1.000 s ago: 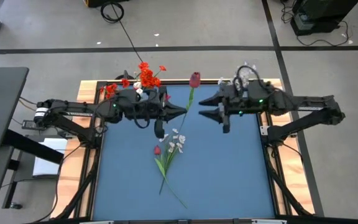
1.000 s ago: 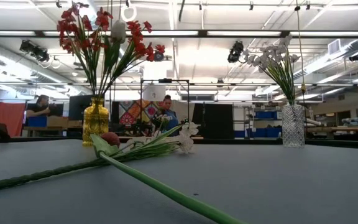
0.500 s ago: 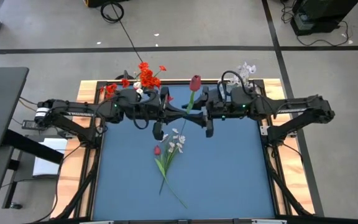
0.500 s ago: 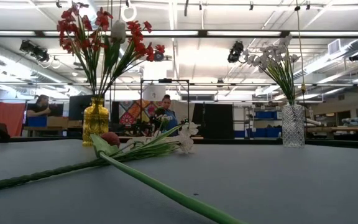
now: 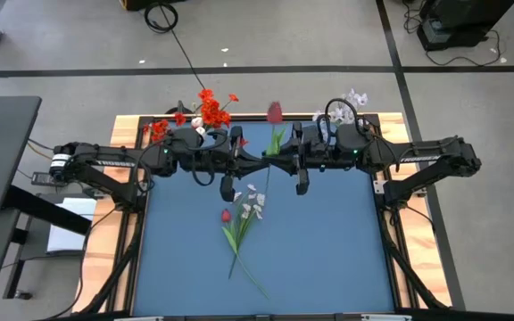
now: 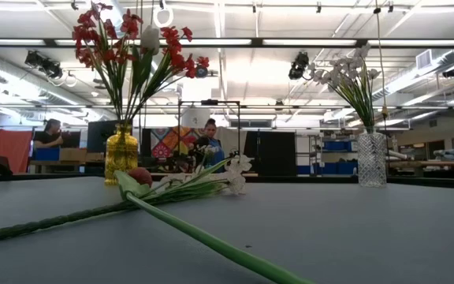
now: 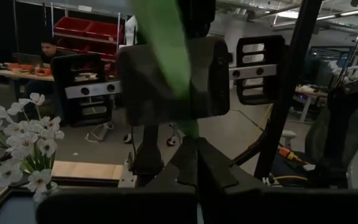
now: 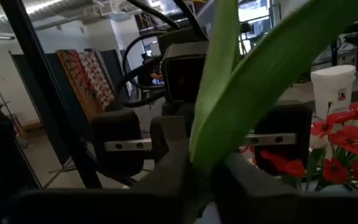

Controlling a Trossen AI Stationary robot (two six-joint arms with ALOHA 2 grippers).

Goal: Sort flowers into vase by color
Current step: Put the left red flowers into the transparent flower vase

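A tulip-like flower with a dark red bloom [image 5: 275, 111] and a green stem [image 5: 275, 143] is held above the blue table [image 5: 328, 250] between both arms. My left gripper [image 5: 259, 163] comes from the left and is shut on its stem. My right gripper [image 5: 281, 162] faces it from the right, closing on the same stem. A red bud and white flowers [image 5: 244, 214] lie flat on the table by their stems and leaves [image 6: 132, 207]. A yellow vase [image 6: 121, 154] holds red flowers [image 5: 205, 111]. A clear vase [image 6: 371, 158] holds white flowers [image 5: 353, 100]. My left gripper pinches the flower's stem [image 7: 194, 134] between its two fingers, about midway along the stem, coming level from the table's left and lying across it. The flower is clear of the table, its bloom toward the far edge. My right gripper is closing on the same stem at the base of its leaves [image 8: 199, 163], right beside the left fingers, coming level from the table's right and across the stem. The long leaves [image 8: 253, 81] rise out of the hold.
Both vases stand at the table's far edge, the yellow one far left, the clear one far right. The loose flowers lie in the table's middle, just nearer than the grippers. People sit at desks in the room beyond.
My right gripper has gone toward the table's left, up to the flower held by my left gripper, and is closing on its stem. The left arm has kept still.
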